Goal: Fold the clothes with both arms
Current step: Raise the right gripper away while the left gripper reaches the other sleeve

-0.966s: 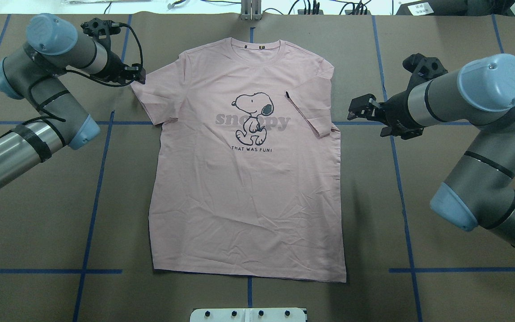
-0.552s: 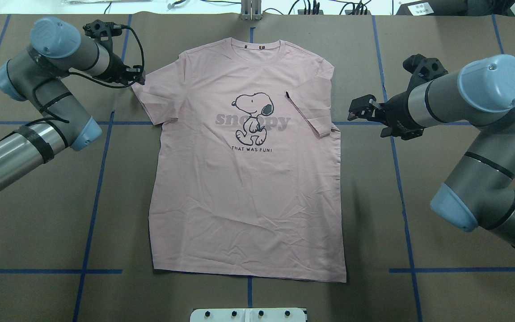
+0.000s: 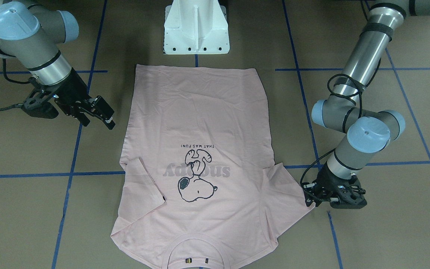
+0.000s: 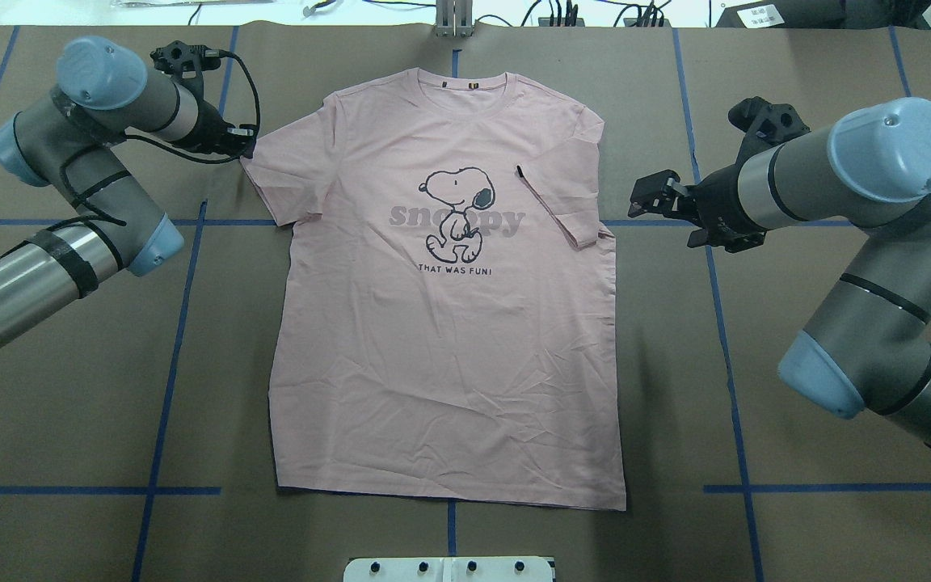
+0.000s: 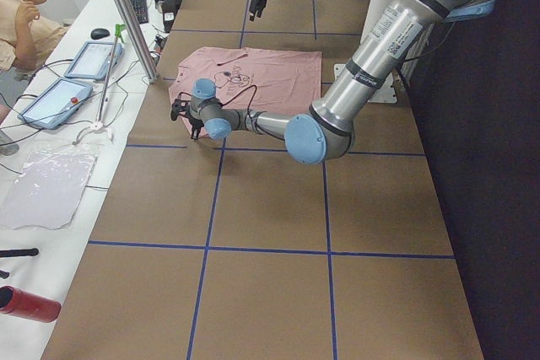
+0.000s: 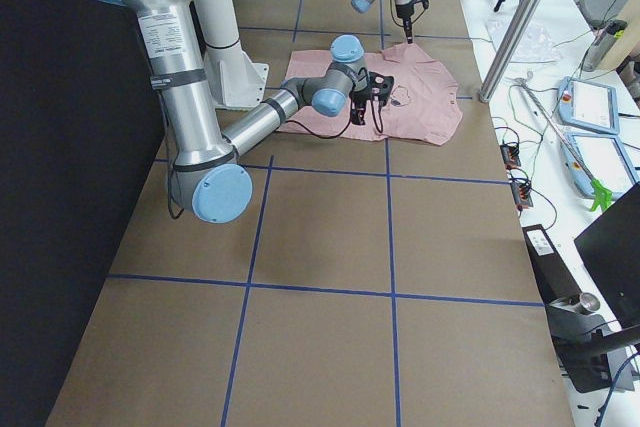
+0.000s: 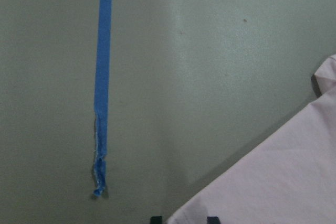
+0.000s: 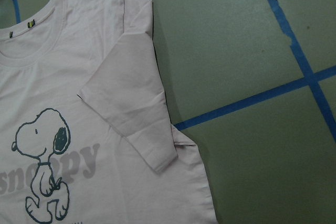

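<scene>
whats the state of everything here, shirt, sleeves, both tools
shirt, spread flat on the table, print side up
sleeve near right arm, folded in over the front
sleeve near left arm, laid out flat
left tool, closing, tips at that sleeve's corner
right tool, open, beside the shirt, not touching it

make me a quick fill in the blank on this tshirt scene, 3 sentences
1. The pink T-shirt lies flat with its Snoopy print facing ____.
2. The sleeve on the robot's ____ side is folded in over the chest.
3. The right hand hangs clear of the shirt; the other hand, at the spread sleeve's tip, is the robot's ____ one.

Missing words: up; right; left
</scene>
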